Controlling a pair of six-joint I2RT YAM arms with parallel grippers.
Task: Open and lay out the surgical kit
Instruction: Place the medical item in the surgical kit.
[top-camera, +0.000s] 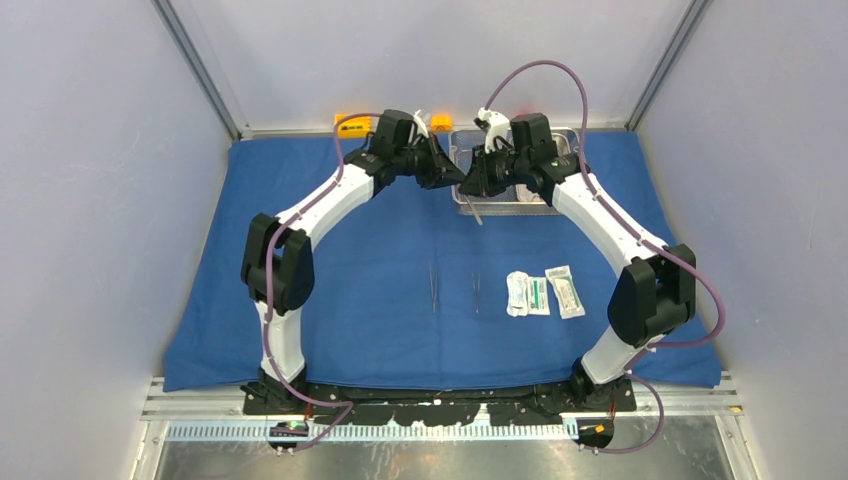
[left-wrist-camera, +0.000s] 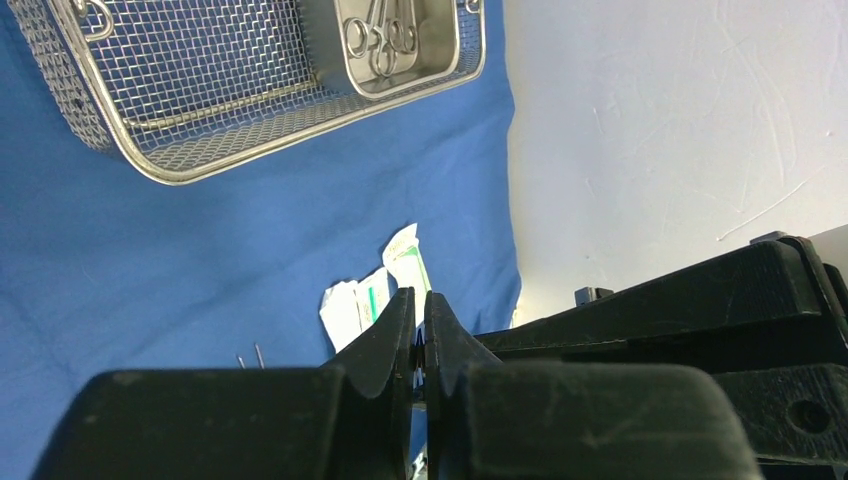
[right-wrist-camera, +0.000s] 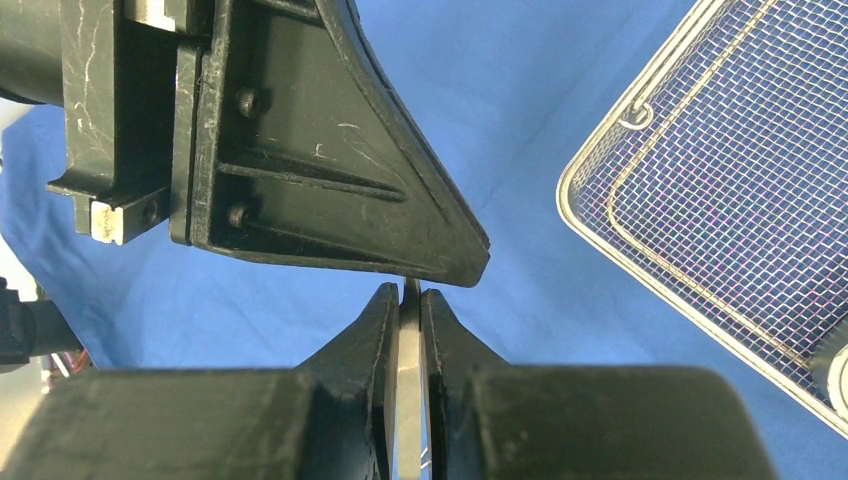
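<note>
The blue cloth (top-camera: 380, 250) lies spread flat. At its back stands the steel mesh tray (top-camera: 570, 140), with the smaller pan (left-wrist-camera: 455, 40) of ring-handled instruments (left-wrist-camera: 380, 35) inside. Two thin steel instruments (top-camera: 434, 285) (top-camera: 476, 292) and white-green packets (top-camera: 527, 293) (top-camera: 565, 290) lie laid out mid-cloth. My right gripper (right-wrist-camera: 410, 292), over the tray's left end, is shut on a flat thin steel instrument (right-wrist-camera: 408, 400) whose other end hangs below (top-camera: 475, 212). My left gripper (left-wrist-camera: 420, 295) meets it from the left; its jaws are shut where the steel tip runs behind its finger (right-wrist-camera: 330, 170).
Small orange and yellow blocks (top-camera: 352, 125) (top-camera: 441, 122) sit at the back edge behind the left wrist. Pale walls close in the sides and back. The packets (left-wrist-camera: 360, 305) and instrument tips (left-wrist-camera: 250, 357) lie under the left gripper's line of sight.
</note>
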